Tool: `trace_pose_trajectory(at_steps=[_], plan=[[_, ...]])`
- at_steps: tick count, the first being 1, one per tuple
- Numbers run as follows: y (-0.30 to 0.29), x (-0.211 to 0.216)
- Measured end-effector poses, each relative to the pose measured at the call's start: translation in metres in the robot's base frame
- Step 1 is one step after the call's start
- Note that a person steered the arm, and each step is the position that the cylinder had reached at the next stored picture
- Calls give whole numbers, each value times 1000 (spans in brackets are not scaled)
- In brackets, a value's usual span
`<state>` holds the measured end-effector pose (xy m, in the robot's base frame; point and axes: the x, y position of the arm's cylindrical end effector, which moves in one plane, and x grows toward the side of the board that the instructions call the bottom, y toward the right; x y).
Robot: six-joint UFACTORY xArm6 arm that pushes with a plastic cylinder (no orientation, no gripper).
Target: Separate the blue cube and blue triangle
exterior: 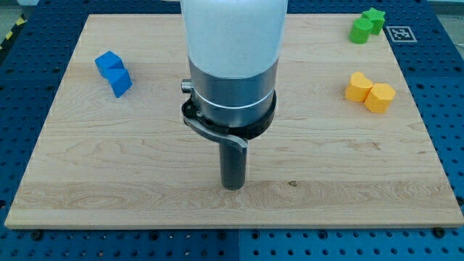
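Note:
Two blue blocks sit touching at the view's upper left of the wooden board [87,167]. The upper one [109,63] looks boxy and the lower one [120,81] triangular; the upper is the cube and the lower the triangle. My tip [232,185] rests on the board at the lower centre, well to the right of and below the blue pair, touching no block.
Two yellow blocks [370,91] sit touching at the view's right. Two green blocks [366,25] sit touching at the top right corner, next to a black-and-white marker tag [400,32]. The arm's white and metal body [232,65] hides the board's top centre.

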<state>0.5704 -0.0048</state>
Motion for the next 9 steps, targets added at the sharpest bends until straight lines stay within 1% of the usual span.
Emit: trace_pose_trajectory(at_steps=[1,2,3,4,5,6,8,9], plan=[[0,-1],[-31,-30],[-76,-76],[-77,-77],[-120,-89],[-178,-109],[-198,-128],[-221,-134]])
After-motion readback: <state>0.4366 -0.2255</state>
